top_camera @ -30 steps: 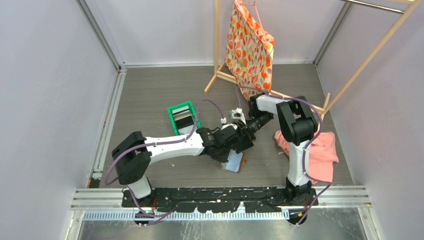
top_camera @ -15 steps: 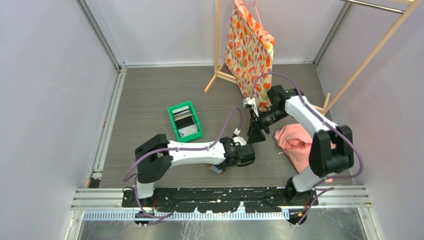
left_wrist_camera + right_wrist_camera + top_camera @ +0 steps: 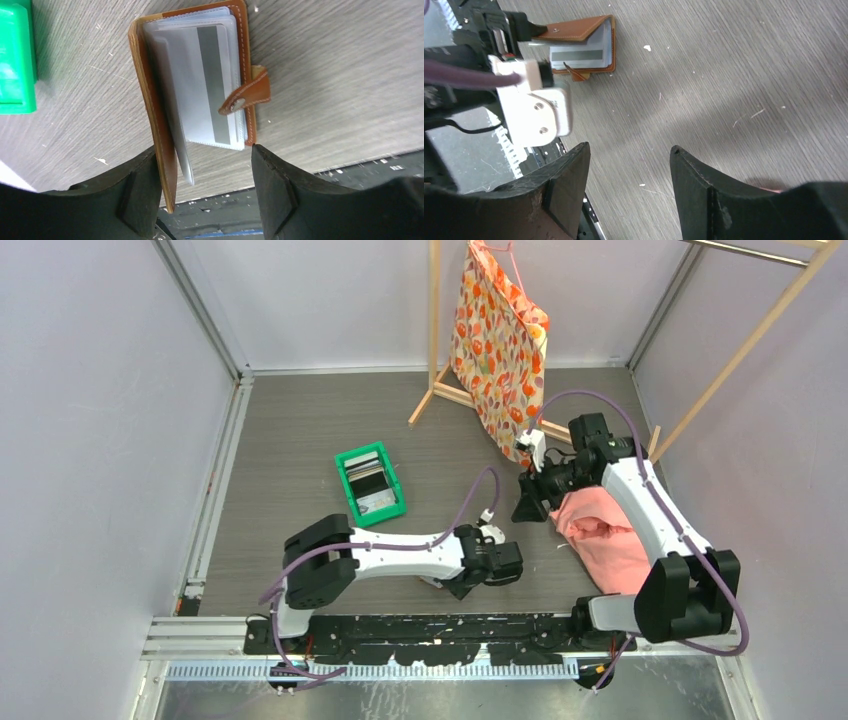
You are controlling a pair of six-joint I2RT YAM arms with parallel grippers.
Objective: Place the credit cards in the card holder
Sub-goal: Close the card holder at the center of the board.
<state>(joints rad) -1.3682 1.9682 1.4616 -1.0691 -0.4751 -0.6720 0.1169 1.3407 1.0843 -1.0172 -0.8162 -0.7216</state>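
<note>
Grey wood-grain surface (image 3: 300, 440) carries the card holder (image 3: 146, 90) near its front edge, half open, with a striped credit card (image 3: 212, 85) in its clear sleeve. The left gripper (image 3: 202, 150) hangs over it, jaws spread and released. The right gripper (image 3: 629, 146), also spread and empty, hangs beside a pink cloth (image 3: 610, 540).

Card holder (image 3: 583, 29) partly behind left arm (image 3: 469, 50)
</note>
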